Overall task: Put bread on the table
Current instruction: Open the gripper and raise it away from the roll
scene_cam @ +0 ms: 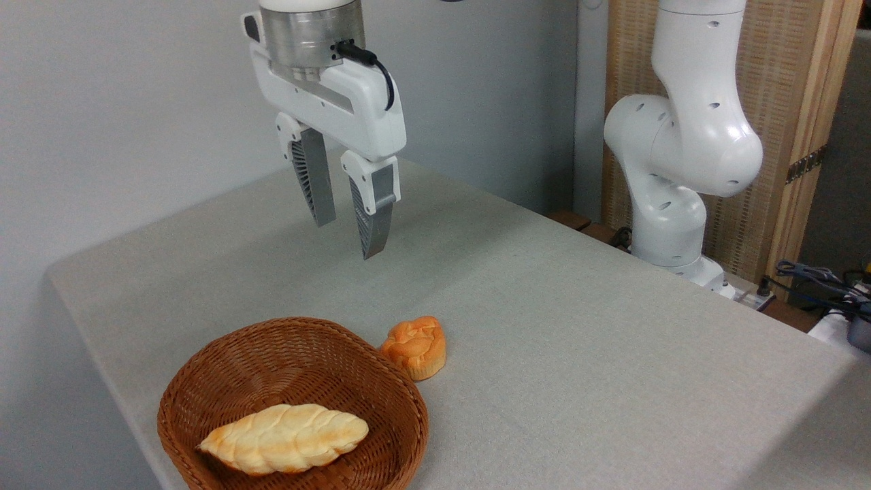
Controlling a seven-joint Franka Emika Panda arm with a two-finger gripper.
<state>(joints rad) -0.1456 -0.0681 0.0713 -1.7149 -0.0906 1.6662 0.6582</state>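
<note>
1. Bread (414, 347), the small golden-orange bun, lies on the grey surface (578, 327) in the lower middle of the frame, just beside the right rim of the wicker basket (204, 388); we cannot tell if they touch.
2. We see the end effector (349, 221) hanging in the upper left of the frame, well above the bun, fingers parted with nothing between them.
3. A longer pale braided loaf (286, 437) rests inside the basket.
4. We judge the task essentially done: the bun is out on the surface and released, so nothing seems left beyond the arm clearing away.
</note>
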